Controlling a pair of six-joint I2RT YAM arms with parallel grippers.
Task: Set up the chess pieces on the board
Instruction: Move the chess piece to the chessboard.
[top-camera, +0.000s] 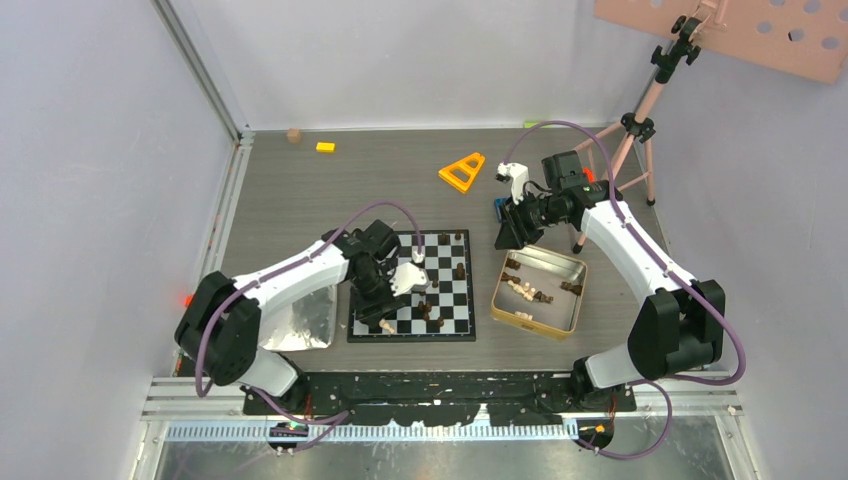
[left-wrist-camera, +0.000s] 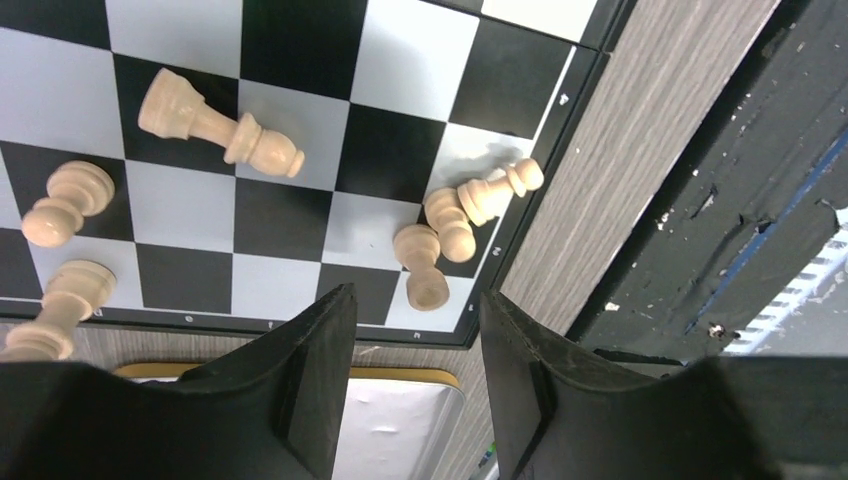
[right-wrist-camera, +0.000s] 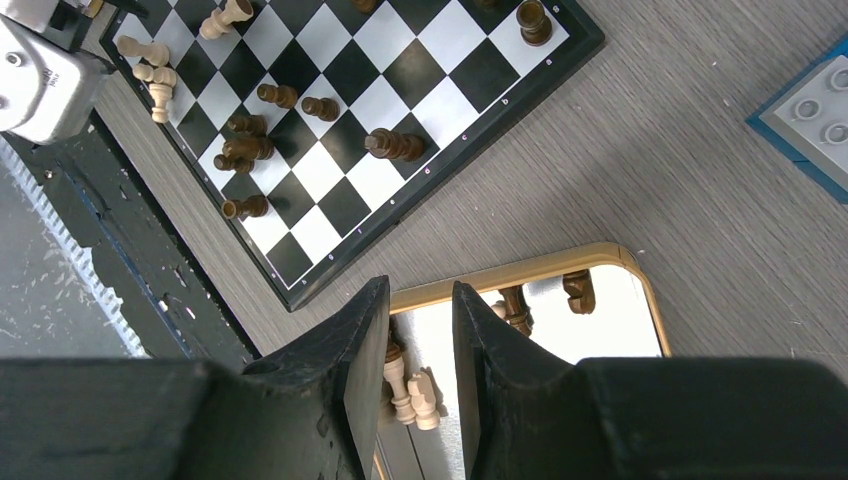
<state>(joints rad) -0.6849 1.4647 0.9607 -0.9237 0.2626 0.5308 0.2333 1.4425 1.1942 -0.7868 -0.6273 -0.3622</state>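
Mid-setup. Left gripper (left-wrist-camera: 415, 310) spread, empty — toppled tan pieces (left-wrist-camera: 446, 225) on board (left-wrist-camera: 290, 50) at its 12 o'clock; you next pinch one, stand it. Right gripper (right-wrist-camera: 420, 300) spread, empty over tin (right-wrist-camera: 520, 270) — board's 3 o'clock.

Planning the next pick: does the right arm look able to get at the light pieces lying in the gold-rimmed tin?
Probably yes. The right gripper hovers over the rim of the tin, jaws apart and empty. The light pieces lie loose in the open tin just below it, with nothing covering them.
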